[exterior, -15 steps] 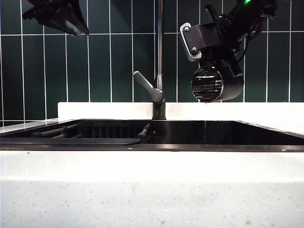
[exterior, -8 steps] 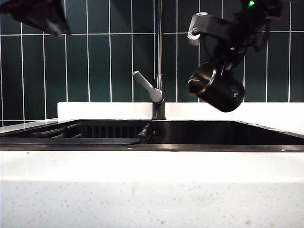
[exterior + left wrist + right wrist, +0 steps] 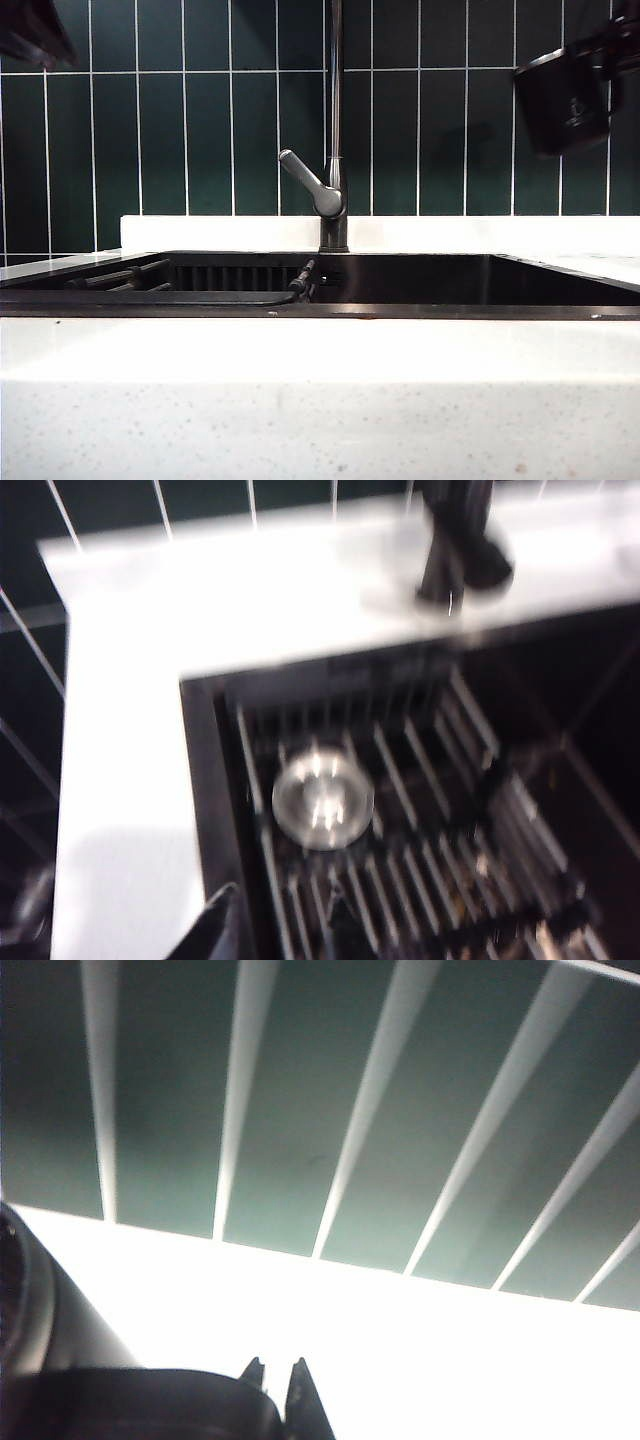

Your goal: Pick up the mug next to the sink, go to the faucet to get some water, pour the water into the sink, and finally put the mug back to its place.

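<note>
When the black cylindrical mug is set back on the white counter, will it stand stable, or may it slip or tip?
The matte black cylindrical mug looks rigid and about as wide as tall, so it should probably stand steady. It hangs roughly upright in the right gripper, high at the exterior view's right edge. The white speckled countertop looks smooth, so a sideways push might slide it.

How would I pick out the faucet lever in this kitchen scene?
Start at the wide black recessed sink in the white speckled countertop. At its back edge rises a slim dark grey metal faucet pipe. The lever is the short grey handle angling up leftward from the pipe's base.
</note>
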Tool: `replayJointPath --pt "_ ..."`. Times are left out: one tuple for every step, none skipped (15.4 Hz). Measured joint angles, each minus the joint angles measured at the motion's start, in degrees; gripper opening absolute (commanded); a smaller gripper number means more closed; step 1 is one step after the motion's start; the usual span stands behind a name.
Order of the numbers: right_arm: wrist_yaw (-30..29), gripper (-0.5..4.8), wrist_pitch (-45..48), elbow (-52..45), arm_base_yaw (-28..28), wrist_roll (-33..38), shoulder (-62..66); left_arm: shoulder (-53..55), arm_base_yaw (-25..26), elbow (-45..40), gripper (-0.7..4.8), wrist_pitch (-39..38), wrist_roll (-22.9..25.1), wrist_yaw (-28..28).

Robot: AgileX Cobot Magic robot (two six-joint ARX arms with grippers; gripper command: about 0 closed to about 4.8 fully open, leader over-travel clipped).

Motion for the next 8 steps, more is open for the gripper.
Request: replayJointPath --pt "-0.50 0.08 5.42 -5.31 -0.44 1.68 -1.75 -1.86 0.00 -2.51 1.11 2.47 -0.17 -0.11" --pt "-0.76 0.08 8.41 -8.87 -0.22 1.88 -2.38 -2.16 0.00 -3.19 1.11 2.82 -0.17 -0.46" --pt "-0.92 0.08 11.34 -11.69 -0.07 1.88 -2.58 -2.16 0.00 -3.65 1.11 3.54 -0.15 -1.05" --pt "-0.83 0.08 17.97 -17.97 0.04 1.92 -2.95 -2.25 0.00 -4.74 1.11 5.27 0.22 -1.33" --pt "-0.46 0.08 23.47 -22.27 0.04 2.19 -2.95 -2.36 0.00 -5.44 1.11 6.36 0.61 -1.46" --pt "0.63 0.08 25.92 -24.90 0.00 2.95 -2.93 -3.28 -0.02 -6.58 1.11 8.59 1.03 -1.46" --pt "0.92 0.08 28.20 -26.36 -0.11 3.10 -2.89 -3.85 -0.02 -7.21 1.11 10.01 1.20 -1.46" --pt "0.96 0.08 29.62 -27.43 -0.15 3.19 -2.67 -4.02 0.00 -7.61 1.11 11.04 1.25 -1.46"
